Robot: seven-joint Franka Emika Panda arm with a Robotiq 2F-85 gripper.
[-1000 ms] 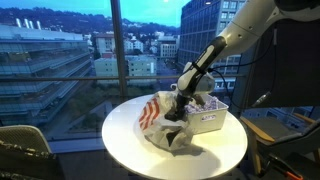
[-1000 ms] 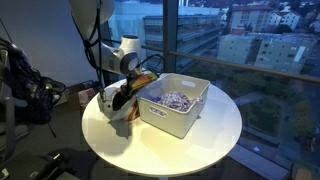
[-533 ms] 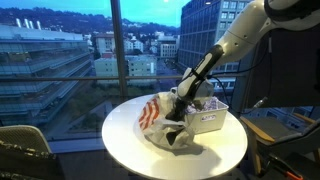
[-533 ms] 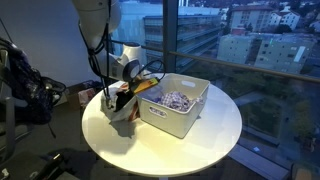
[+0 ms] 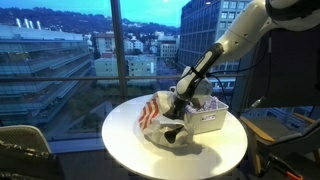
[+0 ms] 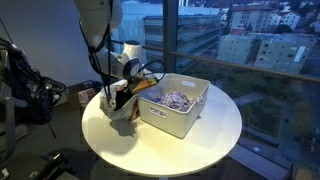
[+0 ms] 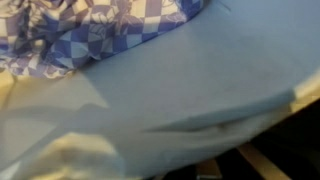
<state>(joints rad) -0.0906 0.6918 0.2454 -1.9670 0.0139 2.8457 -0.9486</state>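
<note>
A crumpled white plastic bag [image 5: 166, 130] lies on the round white table [image 5: 130, 152], with red stripes on one side. My gripper [image 5: 178, 112] is pushed down into this bag [image 6: 122, 112], right beside the white basket [image 5: 210, 122]. Its fingertips are buried in the bag in both exterior views. The wrist view is filled by the pale blue-grey side of the basket, with a blue-and-white checked cloth [image 7: 90, 28] above it. No fingers show there. The gripper [image 6: 121, 98] is shut on the plastic bag.
The white basket [image 6: 172, 120] holds a small pile of mixed fabric [image 6: 177, 99]. Tall windows stand close behind the table [image 6: 185, 152]. A chair [image 5: 22, 148] sits at one side, and dark equipment [image 6: 28, 92] stands off the table's edge.
The jaws have gone from open to shut inside the plastic bag. The arm has settled slightly lower into the bag; the basket and table stay put.
</note>
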